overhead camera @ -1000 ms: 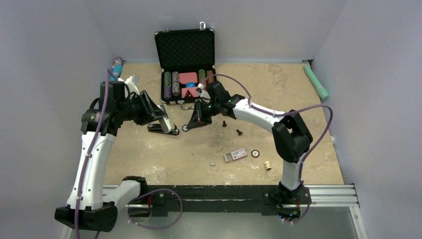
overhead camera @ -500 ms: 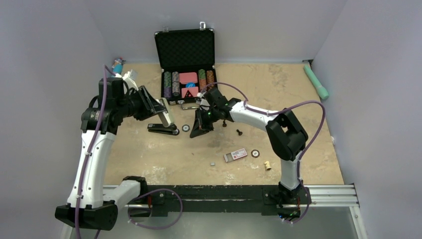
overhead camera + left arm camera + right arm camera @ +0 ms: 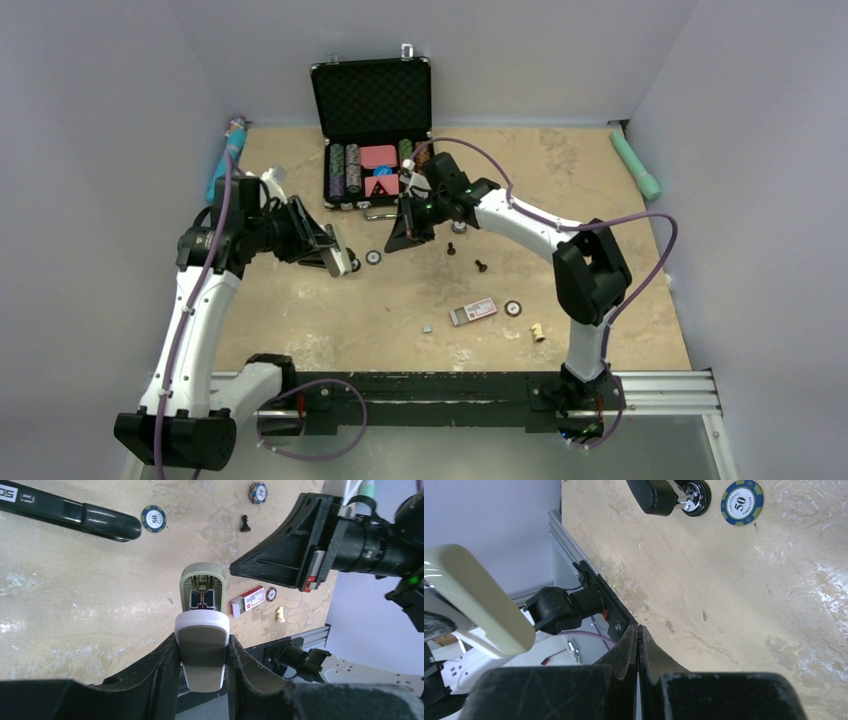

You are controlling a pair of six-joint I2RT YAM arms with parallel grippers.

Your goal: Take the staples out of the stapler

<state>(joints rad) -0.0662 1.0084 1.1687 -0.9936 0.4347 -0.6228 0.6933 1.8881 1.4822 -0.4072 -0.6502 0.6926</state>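
The black stapler [image 3: 70,514] lies flat on the table, a light mark at its left end; its rounded end also shows in the right wrist view [image 3: 659,492]. In the top view my left gripper hides it. My left gripper [image 3: 202,640] [image 3: 337,257] is shut on a beige-and-white stapler-like piece [image 3: 201,600], held above the table with its open channel facing the camera. That piece also shows in the right wrist view [image 3: 474,600]. My right gripper [image 3: 397,242] [image 3: 639,627] is shut and empty, just right of the left gripper. A tiny grey strip, the staples [image 3: 427,327], lies on the table in front.
An open black case [image 3: 372,95] of poker chips stands at the back. A red-and-white box [image 3: 473,311], loose chips [image 3: 372,258] [image 3: 513,308], dark chess pieces [image 3: 481,266] and a pale one [image 3: 538,332] lie on the table. A teal object [image 3: 636,165] lies far right, a blue tube [image 3: 225,160] far left.
My left gripper has come down and slightly right with the beige-and-white piece, now covering the black stapler in the top view. My right gripper dipped towards the table, then drew back up.
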